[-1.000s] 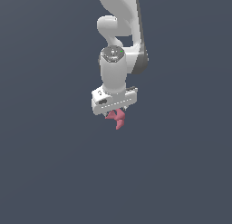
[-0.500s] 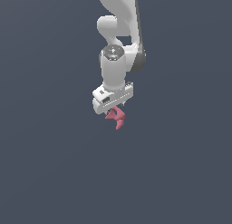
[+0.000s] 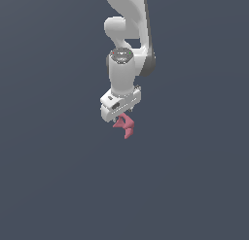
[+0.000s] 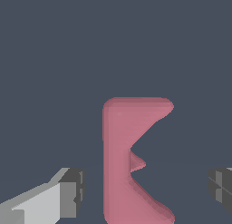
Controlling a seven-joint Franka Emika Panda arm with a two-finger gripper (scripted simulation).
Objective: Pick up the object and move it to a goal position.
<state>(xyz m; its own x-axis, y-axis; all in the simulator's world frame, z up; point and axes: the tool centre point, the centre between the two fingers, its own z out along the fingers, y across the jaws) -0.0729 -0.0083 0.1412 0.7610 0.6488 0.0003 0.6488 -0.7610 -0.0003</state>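
The object is a small pinkish-red piece with pointed prongs, showing just beneath the white hand in the exterior view. In the wrist view the object stands between the two fingers. My gripper is open around it. One grey-tipped finger sits a small gap away from the object's flat side. The other finger is farther off on the pronged side. Neither pad touches the piece. The fingertips just show below the hand in the exterior view.
The white arm comes down from the top of the exterior view. Around it there is only a plain dark grey-blue background, with no other objects or edges showing.
The hand has barely shifted. About as much of the pink object shows below it as a second ago.
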